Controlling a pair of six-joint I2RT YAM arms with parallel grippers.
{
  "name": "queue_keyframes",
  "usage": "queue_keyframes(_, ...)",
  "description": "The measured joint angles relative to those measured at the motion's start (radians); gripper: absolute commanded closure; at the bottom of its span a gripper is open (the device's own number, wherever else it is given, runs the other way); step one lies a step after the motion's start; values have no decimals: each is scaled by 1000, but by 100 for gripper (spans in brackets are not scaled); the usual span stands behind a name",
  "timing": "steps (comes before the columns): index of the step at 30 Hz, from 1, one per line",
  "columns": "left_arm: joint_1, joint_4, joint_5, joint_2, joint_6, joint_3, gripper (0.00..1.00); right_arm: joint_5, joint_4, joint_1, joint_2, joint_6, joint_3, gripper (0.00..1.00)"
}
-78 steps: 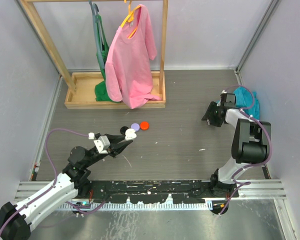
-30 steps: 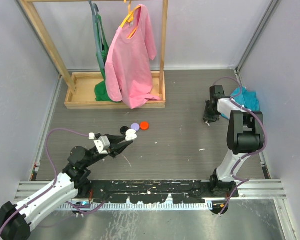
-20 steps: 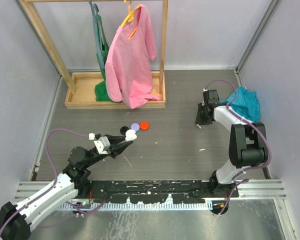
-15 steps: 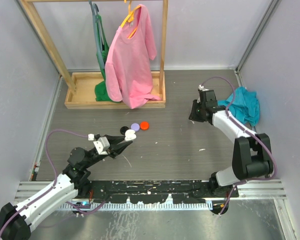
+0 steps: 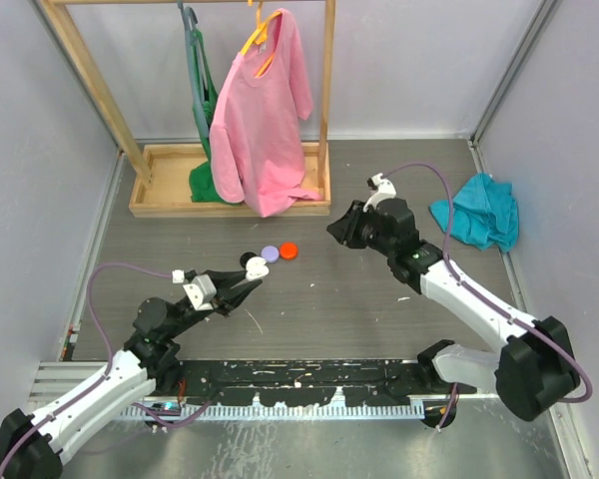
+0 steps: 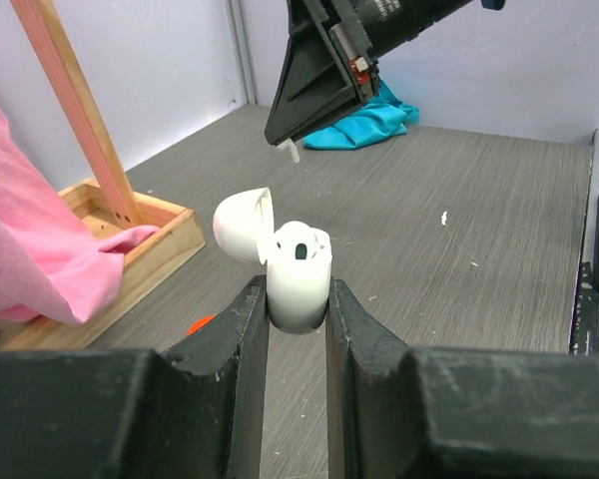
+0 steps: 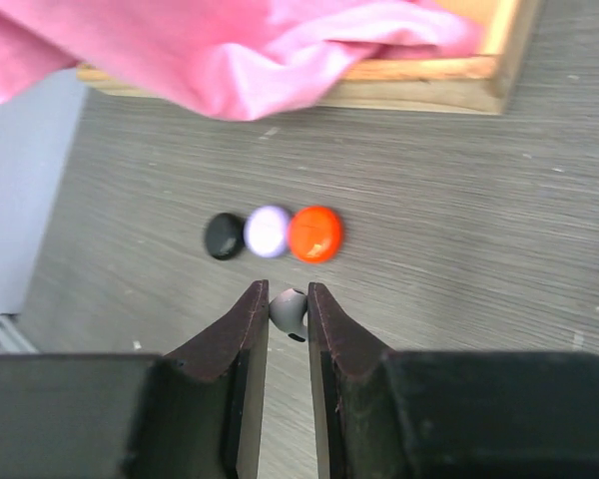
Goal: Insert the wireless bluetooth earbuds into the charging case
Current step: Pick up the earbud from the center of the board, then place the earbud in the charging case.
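Slip risk: your right gripper (image 5: 335, 232) pinches only the rounded body of the earbud (image 7: 289, 311), so it could rotate or drop.
Miss risk: a tilted stem would likely catch the rim of the socket (image 6: 299, 251).
Case risk: a hard push may twist the charging case (image 6: 298, 274) in your left gripper (image 5: 250, 286).
Earbud: white, glossy, tiny; lower centre of the right wrist view, fingers clamped on it.
Case: white, lid flipped open, 1 dark socket showing; centre of the left wrist view, fingers clamped on its base.
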Motion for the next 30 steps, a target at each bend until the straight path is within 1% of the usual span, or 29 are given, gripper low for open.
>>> queue_keyframes(7,0,1,-10,-38,13,-8,100,-15,185,128,-92,84,-67,80)
queue_keyframes(15,0,0,-11,-61,20,-19,100,-19,401,325,-98,129,-101,79)
queue_keyframes(23,0,1,-19,-73,19,-24,100,-17,575,460,-56,136,-101,79)
queue_keyframes(30,0,1,-19,-88,19,-28,100,-5,674,526,18,136,-105,79)
